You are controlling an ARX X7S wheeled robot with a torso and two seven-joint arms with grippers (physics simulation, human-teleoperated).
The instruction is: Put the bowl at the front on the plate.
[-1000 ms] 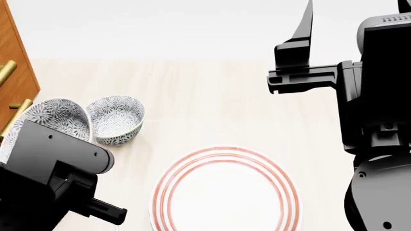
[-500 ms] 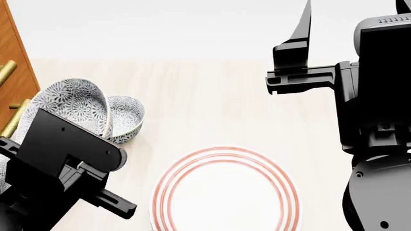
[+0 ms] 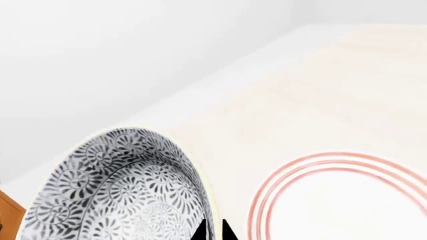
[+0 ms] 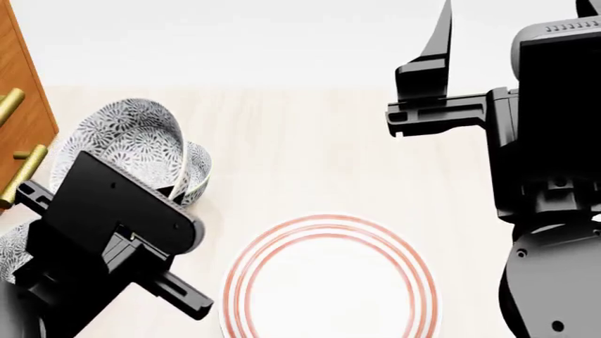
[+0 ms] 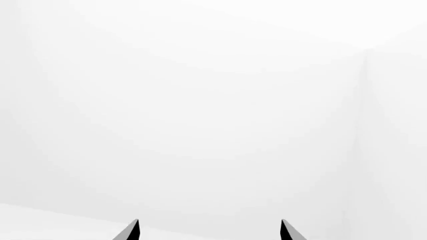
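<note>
— Over the counter's [image 4: 310, 141] left side, what has the left gripper [image 3: 213, 231] got?
— The bowl [image 4: 127, 144], lifted and tilted, its rim pinched between nearly closed fingertips.
— And the plate [image 4: 329, 282]?
— Flat near the front edge, just beside the bowl, apart from it.
— Right gripper [image 5: 208, 230]?
— Raised, fingers spread, holding nothing.
</note>
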